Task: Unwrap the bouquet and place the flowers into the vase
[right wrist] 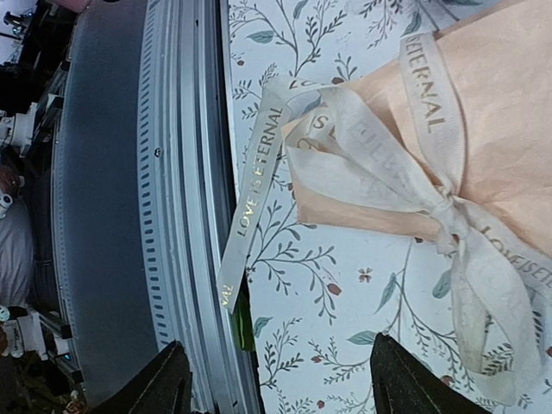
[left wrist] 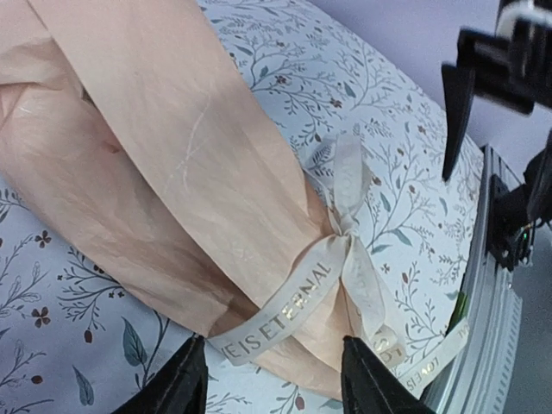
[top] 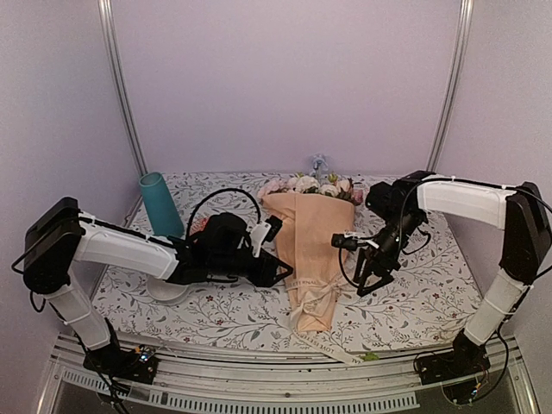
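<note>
The bouquet (top: 312,250) lies along the middle of the table in peach paper (left wrist: 172,155), its narrow end toward the front. The flowers (top: 309,184) show pink and cream at its far end. A cream ribbon (left wrist: 289,315) with gold lettering is tied in a bow (right wrist: 423,185) round the narrow end. My left gripper (left wrist: 274,384) is open just short of that ribbon, on the bouquet's left side (top: 285,272). My right gripper (right wrist: 280,384) hangs open over the tablecloth to the bouquet's right (top: 369,280), nothing between its fingers. The teal vase (top: 161,204) stands upright at the back left.
A white bowl (top: 168,291) sits under my left arm. One long ribbon tail (right wrist: 254,185) trails over the metal rail (right wrist: 181,172) at the table's front edge, with a green leaf (right wrist: 242,321) beside it. Walls close the back and sides.
</note>
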